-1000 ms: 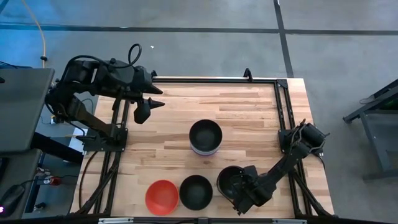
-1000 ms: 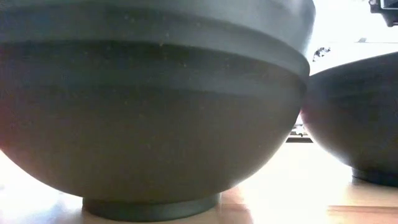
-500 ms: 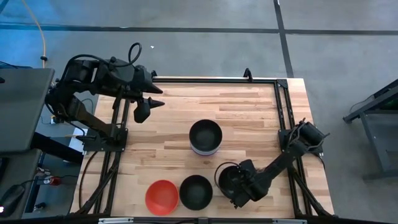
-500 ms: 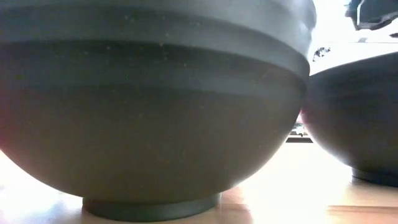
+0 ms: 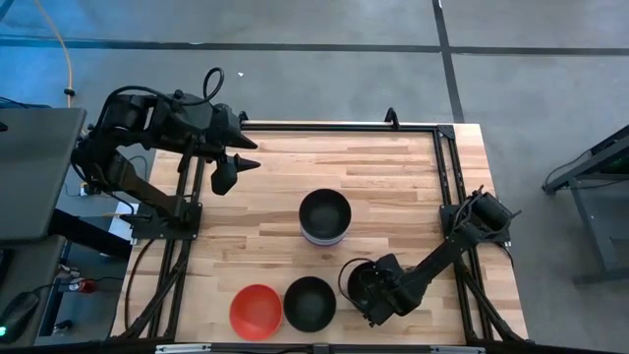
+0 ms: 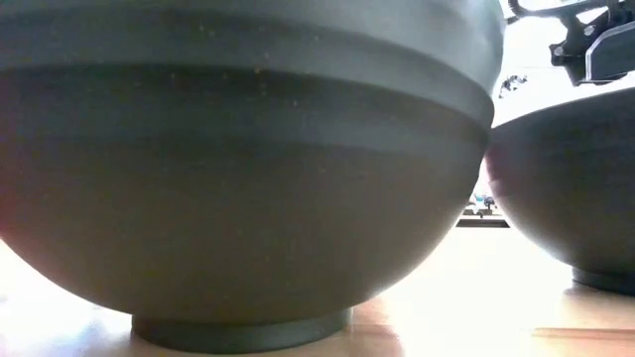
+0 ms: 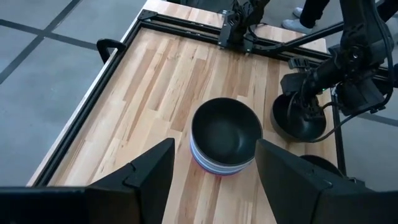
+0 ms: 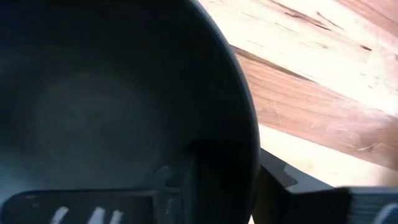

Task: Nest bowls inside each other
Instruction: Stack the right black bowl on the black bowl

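Bowls, then: four spots on the table (image 5: 393,177). Black bowl (image 5: 360,282) at the near right, its rim between the right gripper's closing fingers, one finger (image 8: 186,180) inside the wall and the other outside, as the right wrist view shows. Still resting on the wood. Stack (image 5: 324,217) at the table's middle, black bowl on top, lavender and white edges showing beneath in the left wrist view. Second loose black bowl (image 5: 310,303) at the near edge, red bowl (image 5: 256,311) just left of it, the two nearly touching. Left gripper (image 5: 232,164) parked high over the far left of the table, fingers half open, holding nothing.

Judged as the step in hand: carrying the near-right bowl to the stack and seating it inside the top one. To do it well, best to:

- Raise above the stack's rim before crossing, or risk knocking the pile sideways.
- Keep the bowl level; a rim pinch lets it tip easily.
- Centre over the top bowl, lower until seated, then release.
- Steer clear of the neighbouring loose black bowl on the way up.
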Controlling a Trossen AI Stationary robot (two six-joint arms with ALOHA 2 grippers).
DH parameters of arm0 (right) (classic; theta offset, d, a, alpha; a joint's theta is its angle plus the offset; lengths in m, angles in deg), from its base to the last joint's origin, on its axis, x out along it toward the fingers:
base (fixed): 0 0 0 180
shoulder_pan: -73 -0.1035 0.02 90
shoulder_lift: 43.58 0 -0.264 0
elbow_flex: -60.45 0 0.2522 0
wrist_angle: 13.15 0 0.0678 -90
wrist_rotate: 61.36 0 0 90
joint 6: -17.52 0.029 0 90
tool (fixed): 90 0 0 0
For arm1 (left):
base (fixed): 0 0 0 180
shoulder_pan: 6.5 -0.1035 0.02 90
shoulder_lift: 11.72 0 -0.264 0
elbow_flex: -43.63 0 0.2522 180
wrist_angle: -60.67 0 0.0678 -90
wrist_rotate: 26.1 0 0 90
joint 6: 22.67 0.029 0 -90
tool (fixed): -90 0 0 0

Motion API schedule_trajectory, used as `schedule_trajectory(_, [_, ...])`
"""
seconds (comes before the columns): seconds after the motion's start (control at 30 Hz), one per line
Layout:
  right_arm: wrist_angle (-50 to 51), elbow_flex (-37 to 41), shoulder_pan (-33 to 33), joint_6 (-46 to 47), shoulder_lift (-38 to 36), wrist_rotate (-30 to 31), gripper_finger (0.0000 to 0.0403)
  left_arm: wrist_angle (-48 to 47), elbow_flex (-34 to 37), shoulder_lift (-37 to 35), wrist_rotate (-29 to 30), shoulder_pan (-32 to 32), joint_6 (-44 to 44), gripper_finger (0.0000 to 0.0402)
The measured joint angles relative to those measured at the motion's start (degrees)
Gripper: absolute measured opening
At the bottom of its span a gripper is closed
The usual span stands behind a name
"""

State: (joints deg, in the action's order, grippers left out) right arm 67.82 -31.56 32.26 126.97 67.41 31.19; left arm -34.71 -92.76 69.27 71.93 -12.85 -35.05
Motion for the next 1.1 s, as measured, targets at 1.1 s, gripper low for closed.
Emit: schedule_trajectory(1.1, [7.0, 0.1, 12.5, -22.9, -24.5, 5.0, 0.0, 0.7, 10.2, -2.5, 0.1, -0.2, 4.5, 0.0211])
